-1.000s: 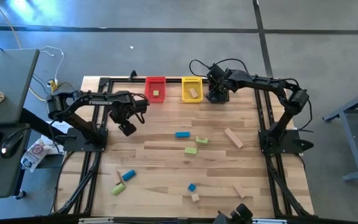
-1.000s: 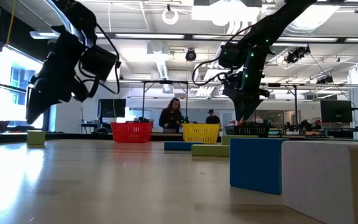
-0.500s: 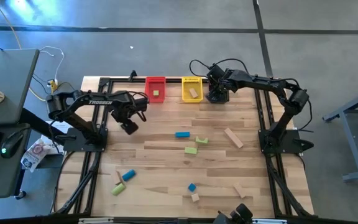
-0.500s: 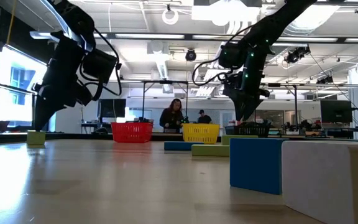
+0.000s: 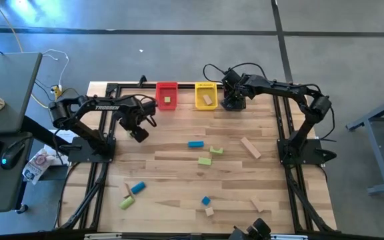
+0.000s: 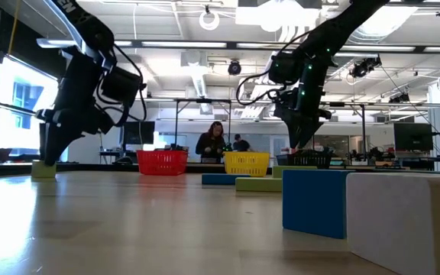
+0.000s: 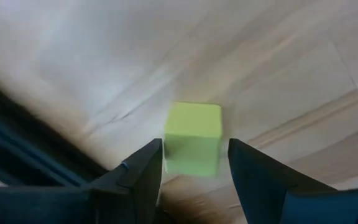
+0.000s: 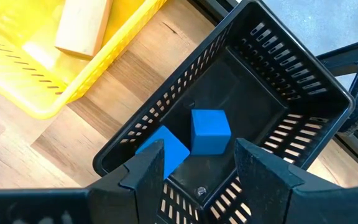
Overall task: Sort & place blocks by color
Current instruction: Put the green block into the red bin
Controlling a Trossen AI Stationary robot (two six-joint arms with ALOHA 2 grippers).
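A light green cube rests flat on the wood table near its left side, also seen in the low view. My left gripper points steeply down over it. It is open, one finger on each side of the cube, with a thin gap showing at each. My right gripper hangs open above the black bin, which holds two blue cubes. More green, blue and tan blocks lie scattered across the table's middle and near side.
A red bin with a green block and a yellow bin with a tan block stand at the far edge beside the black bin. A dark metal frame runs along the table's left and right sides.
My left gripper has sunk toward the green cube and swung a little toward the table's far edge, tipping more steeply downward. Its fingers now stand just above the table around the cube. The right arm has kept still.
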